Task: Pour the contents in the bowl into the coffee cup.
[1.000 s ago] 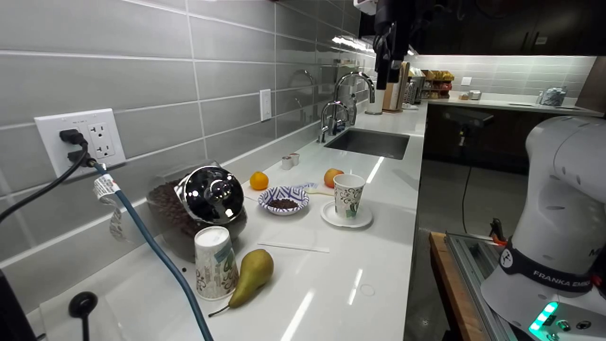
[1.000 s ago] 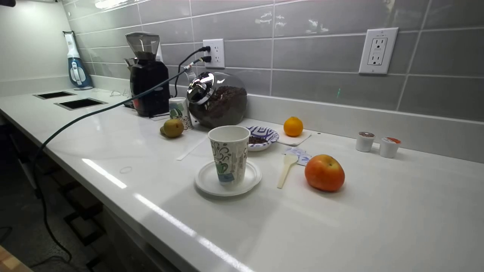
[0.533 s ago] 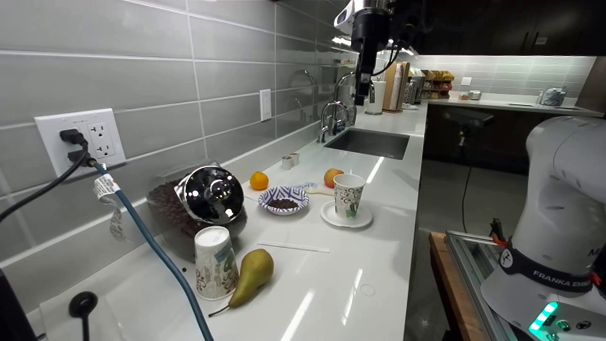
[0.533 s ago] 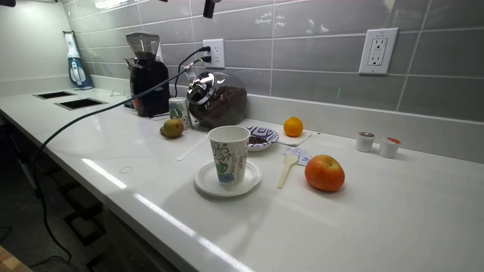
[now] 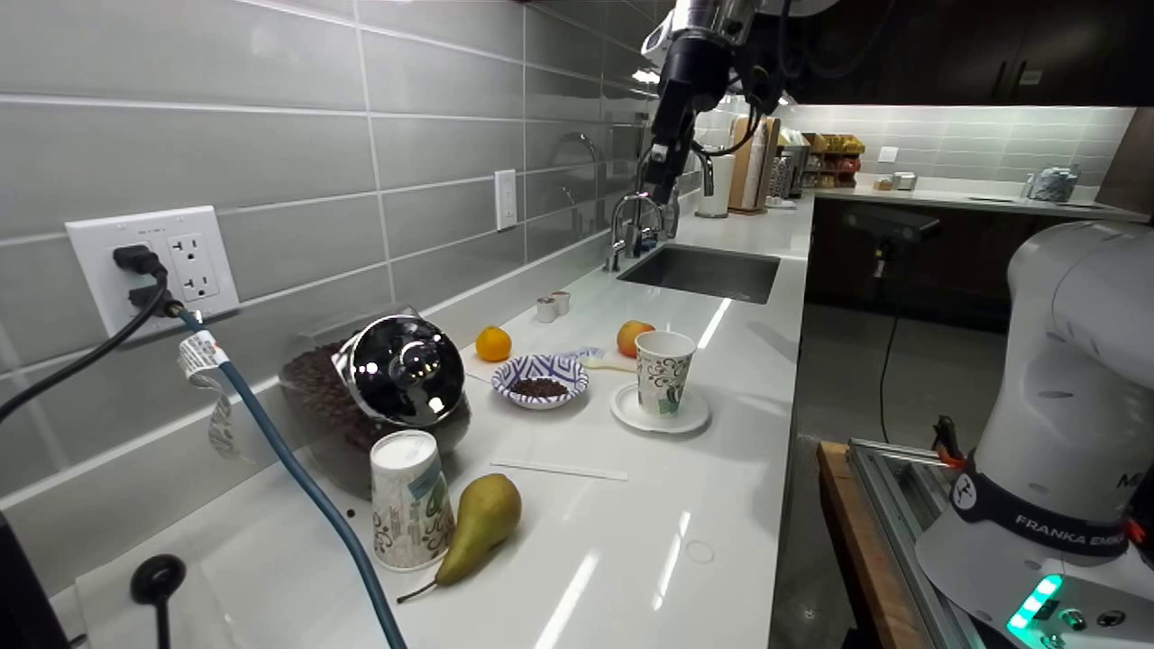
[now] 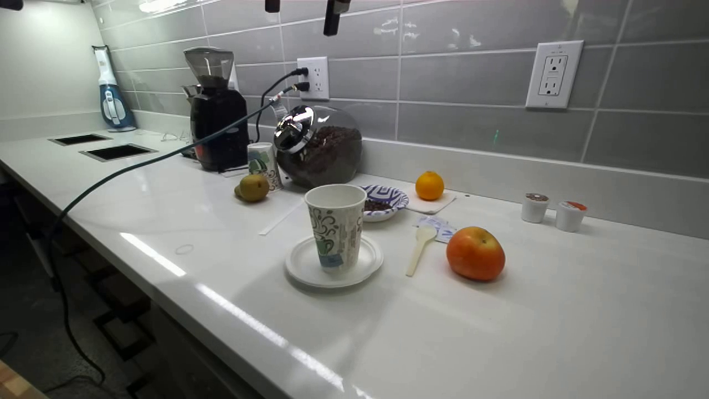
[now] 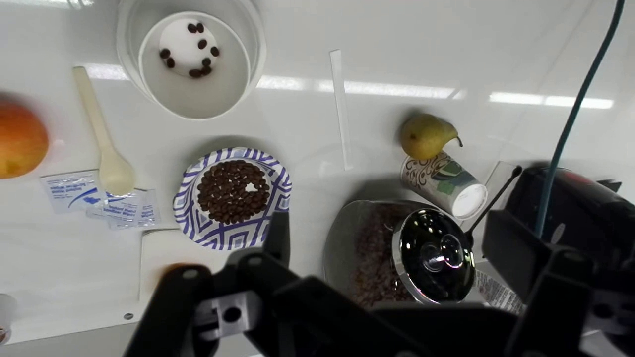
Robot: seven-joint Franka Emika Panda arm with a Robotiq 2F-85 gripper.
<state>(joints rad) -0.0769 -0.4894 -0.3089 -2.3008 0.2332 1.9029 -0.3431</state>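
The white bowl with a blue pattern [image 5: 541, 367] sits on the counter and holds dark coffee beans, seen from above in the wrist view [image 7: 233, 193]. The coffee cup is a white paper cup with a brown and green print [image 6: 337, 227]. It stands upright on a white saucer [image 6: 299, 271]. In the wrist view, several beans lie at the bottom of the cup [image 7: 193, 94]. My gripper [image 7: 394, 243] is open and empty, high above the counter. It also shows in both exterior views, tilted in one [image 5: 663, 180] and with fingertips at the top edge in the other [image 6: 303, 16].
A glass jar of beans with a chrome lid [image 5: 406, 370], an upside-down paper cup [image 5: 410, 505] and a pear [image 5: 482, 523] stand near the bowl. An orange [image 6: 430, 185], an apple [image 6: 475, 253], a spoon [image 6: 421, 249] and a blue cable [image 6: 166, 158] are around.
My gripper has come down from higher up and moved toward the wall, and it now tilts. Its fingertips have come into the top of an exterior view. The bowl and the cup have not moved.
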